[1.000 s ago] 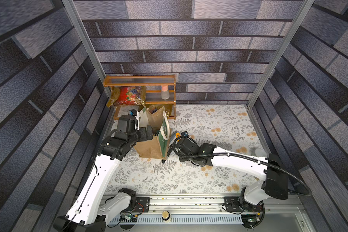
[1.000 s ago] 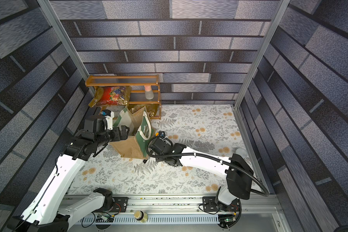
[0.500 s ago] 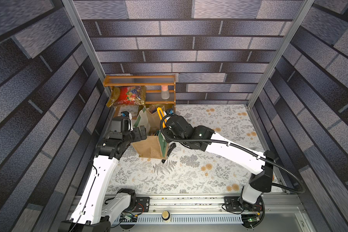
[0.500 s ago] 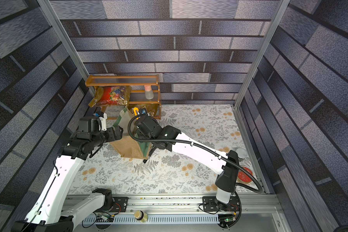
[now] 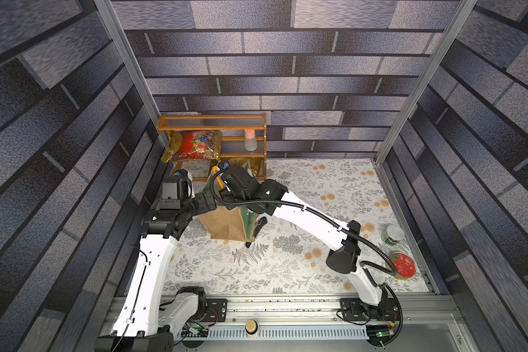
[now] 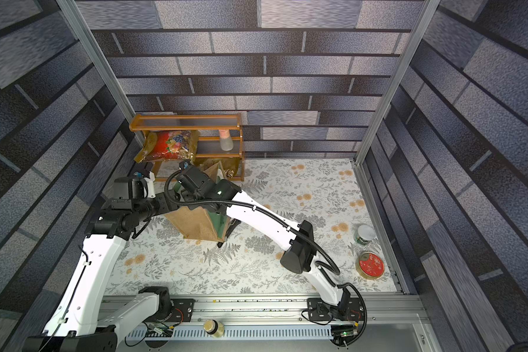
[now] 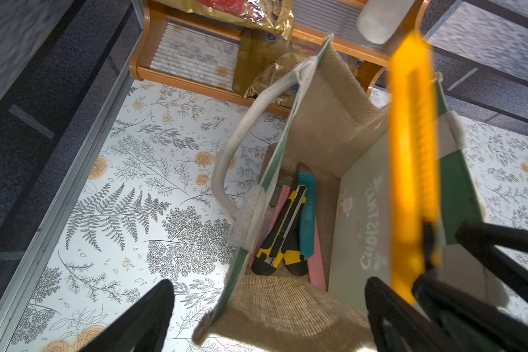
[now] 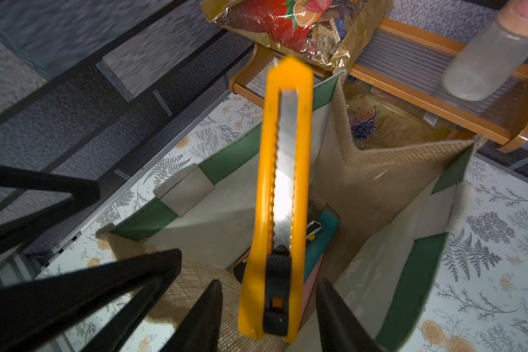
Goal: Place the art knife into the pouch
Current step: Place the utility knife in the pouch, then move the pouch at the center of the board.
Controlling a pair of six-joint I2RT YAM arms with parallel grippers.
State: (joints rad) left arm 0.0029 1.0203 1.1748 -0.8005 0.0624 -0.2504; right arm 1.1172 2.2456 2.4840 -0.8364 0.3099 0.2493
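The pouch, tan burlap with green panels, stands open by the shelf. The yellow art knife hangs blurred over its mouth, tip upward, its tail between the jaws of my right gripper. Those jaws are open, with a gap on each side of the knife. In a top view the knife shows as a yellow sliver beside the right wrist. My left gripper is wide open, and its fingers straddle the pouch's burlap end wall. Several other knives lie in the pouch's bottom.
A wooden shelf at the back holds a foil snack bag and a bottle. A white can and a red round tin sit at the table's right edge. The dark wall runs close along the left.
My right arm rose from beside the pouch to above its mouth, carrying the yellow knife, and its jaws have now spread apart. The left arm has shifted a little to the left.
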